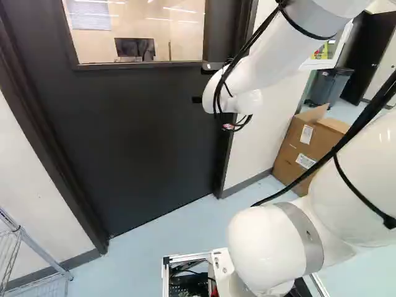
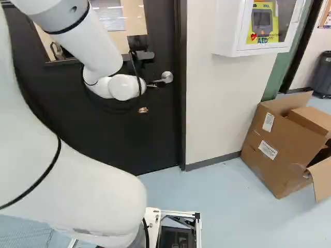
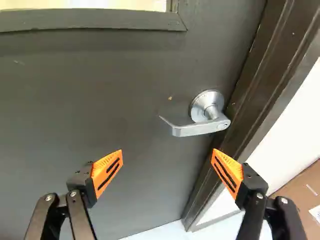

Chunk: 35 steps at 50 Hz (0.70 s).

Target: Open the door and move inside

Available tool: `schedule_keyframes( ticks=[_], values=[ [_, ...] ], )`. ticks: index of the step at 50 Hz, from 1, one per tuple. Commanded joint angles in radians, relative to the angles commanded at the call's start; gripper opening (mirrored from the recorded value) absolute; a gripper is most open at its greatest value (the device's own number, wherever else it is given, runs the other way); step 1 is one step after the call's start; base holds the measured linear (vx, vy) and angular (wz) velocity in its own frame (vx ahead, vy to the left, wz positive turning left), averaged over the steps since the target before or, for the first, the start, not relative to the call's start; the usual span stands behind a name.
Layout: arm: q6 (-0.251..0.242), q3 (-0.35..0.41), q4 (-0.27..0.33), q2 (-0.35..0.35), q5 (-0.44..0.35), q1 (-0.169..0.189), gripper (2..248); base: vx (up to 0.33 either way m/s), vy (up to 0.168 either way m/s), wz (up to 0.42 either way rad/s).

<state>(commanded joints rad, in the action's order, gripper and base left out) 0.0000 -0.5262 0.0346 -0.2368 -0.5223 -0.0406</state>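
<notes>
Print: white labels on the cardboard box point(image 2: 276, 150); a yellow printed panel inside the wall cabinet point(image 2: 225, 31).
Edges: dark frame point(image 3: 260, 80) close beside the handle; wire rack point(image 1: 21, 241) at the left of the left base view.
Room: floor point(image 1: 139, 247) shows between base and door.
Door point(image 1: 136, 142): shut in its frame.
Handle point(image 3: 197, 129): on the door, ahead of the gripper point(image 1: 197, 99), untouched.
End effector: released, fingers wide apart, nothing held.

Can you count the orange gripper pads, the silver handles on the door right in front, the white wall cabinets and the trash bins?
Orange gripper pads: 2
Silver door handle: 1
White wall cabinet: 1
Trash bin: 1
Total: 5
</notes>
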Motion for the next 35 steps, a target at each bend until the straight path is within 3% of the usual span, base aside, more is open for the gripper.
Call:
schedule_keyframes(
  ticks=[15, 35],
  values=[
    [0.000, -0.027, 0.000, -0.007, 0.000, 0.000, 247, 0.000, 0.000, 0.000],
    [0.000, -0.093, 0.000, 0.034, 0.000, 0.002, 247, 0.000, 0.000, 0.000]
  ],
)
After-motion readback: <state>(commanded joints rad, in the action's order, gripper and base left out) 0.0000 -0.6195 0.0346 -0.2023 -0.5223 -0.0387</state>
